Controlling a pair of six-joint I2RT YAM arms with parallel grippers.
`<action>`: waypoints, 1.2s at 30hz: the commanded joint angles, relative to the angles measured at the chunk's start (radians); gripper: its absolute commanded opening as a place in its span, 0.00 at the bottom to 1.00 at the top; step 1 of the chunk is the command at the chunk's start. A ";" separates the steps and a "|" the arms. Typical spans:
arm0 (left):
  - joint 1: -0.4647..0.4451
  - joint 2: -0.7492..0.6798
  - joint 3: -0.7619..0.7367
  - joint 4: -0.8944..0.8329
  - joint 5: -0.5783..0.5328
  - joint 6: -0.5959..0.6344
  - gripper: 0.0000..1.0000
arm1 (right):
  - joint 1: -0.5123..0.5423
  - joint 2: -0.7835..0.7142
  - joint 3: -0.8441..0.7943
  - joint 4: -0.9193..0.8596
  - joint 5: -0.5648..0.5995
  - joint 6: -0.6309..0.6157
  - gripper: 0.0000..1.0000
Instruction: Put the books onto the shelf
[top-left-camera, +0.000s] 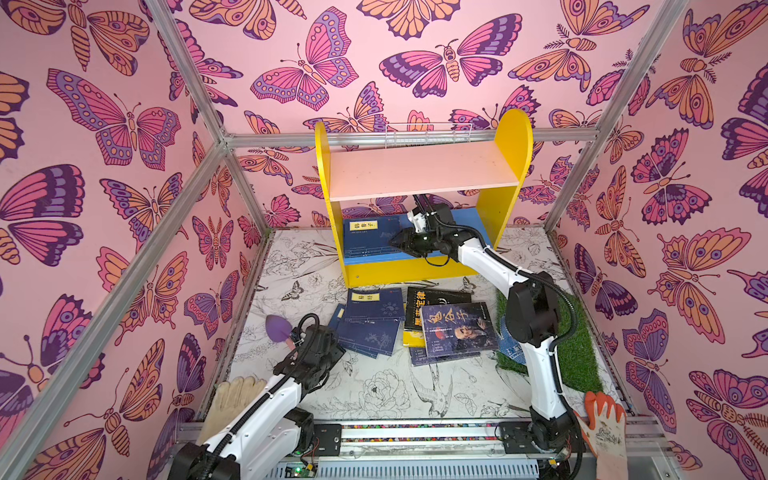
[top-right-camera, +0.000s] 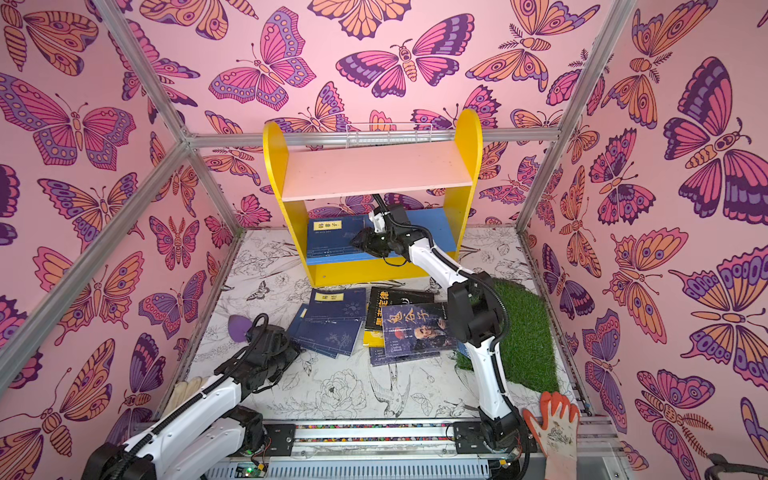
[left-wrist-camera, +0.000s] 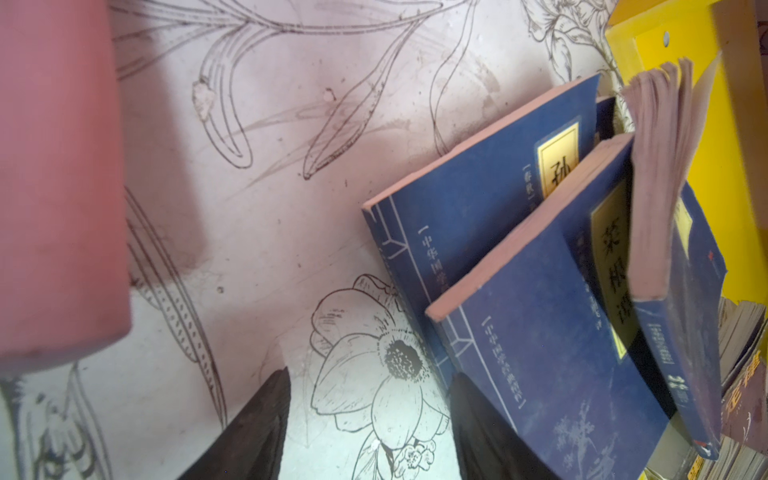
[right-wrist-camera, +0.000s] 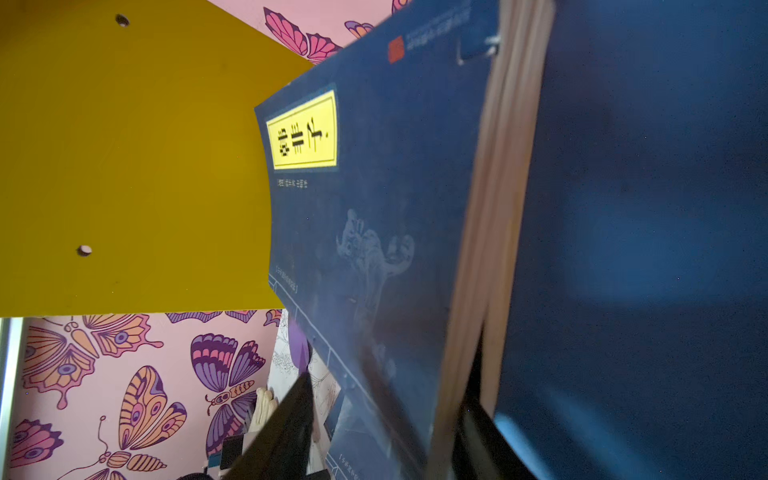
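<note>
Top view: a navy book (top-left-camera: 368, 241) lies on the blue lower board of the shelf (top-left-camera: 424, 172); right gripper (top-left-camera: 395, 243) at its 3 o'clock edge, jaws apart. The other books (top-left-camera: 457, 328) lie at the shelf's 6 o'clock; left gripper (top-left-camera: 337, 348), gaping and empty, at their 9 o'clock.

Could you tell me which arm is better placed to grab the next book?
Probably left: the left gripper, open, hovers beside the navy books on the table; the right gripper is inside the shelf.
</note>
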 joint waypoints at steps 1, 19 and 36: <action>0.004 -0.001 0.000 -0.024 -0.001 0.008 0.64 | -0.014 -0.043 0.015 -0.063 0.061 -0.060 0.50; 0.005 0.020 0.005 -0.019 -0.001 0.007 0.64 | -0.035 0.039 0.080 -0.020 0.094 -0.040 0.22; 0.005 0.033 0.004 -0.016 -0.001 0.010 0.64 | 0.012 0.095 0.129 0.027 0.066 -0.045 0.19</action>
